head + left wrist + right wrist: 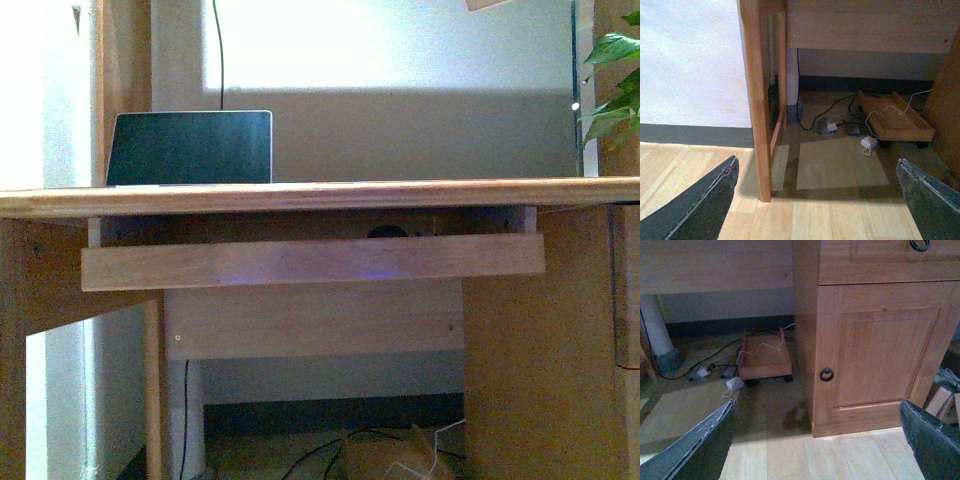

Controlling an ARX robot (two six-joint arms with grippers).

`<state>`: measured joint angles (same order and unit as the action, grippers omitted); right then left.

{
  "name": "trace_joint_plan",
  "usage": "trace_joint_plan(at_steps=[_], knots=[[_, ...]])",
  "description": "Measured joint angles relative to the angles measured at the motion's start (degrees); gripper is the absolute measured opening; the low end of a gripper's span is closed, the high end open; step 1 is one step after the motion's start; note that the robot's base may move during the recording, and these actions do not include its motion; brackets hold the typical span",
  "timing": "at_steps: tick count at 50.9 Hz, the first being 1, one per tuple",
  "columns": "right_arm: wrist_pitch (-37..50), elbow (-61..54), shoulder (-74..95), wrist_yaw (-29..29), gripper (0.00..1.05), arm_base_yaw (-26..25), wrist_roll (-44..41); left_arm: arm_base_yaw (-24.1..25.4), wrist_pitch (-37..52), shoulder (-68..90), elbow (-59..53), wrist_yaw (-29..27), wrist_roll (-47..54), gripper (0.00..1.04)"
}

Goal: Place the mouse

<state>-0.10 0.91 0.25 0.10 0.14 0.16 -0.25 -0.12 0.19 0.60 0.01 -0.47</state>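
The mouse [388, 232] shows only as a dark dome just right of centre in the front view, peeking over the front rail of the pull-out tray [312, 262] beneath the desktop [400, 193]. It is probably light, rigid and smooth-shelled, so best pinched across its sides. No logo or writing is legible. The left gripper [816, 182] and right gripper [817, 422] are both spread wide and empty, facing the floor under the desk.

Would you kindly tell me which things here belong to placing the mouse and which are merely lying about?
Job: mouse, apparently the dark dome in the pull-out tray; left gripper and right gripper, both open.
Lying about: laptop, plant, cables, wooden trolley, cabinet door.
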Motion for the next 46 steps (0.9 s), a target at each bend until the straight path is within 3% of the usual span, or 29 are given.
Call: trace_joint_plan(at_steps=[46], knots=[[0.0,0.0,-0.04,-0.11,0.97,0.0,0.0,0.0,0.0,0.0,0.0,-0.02,0.0,0.97]])
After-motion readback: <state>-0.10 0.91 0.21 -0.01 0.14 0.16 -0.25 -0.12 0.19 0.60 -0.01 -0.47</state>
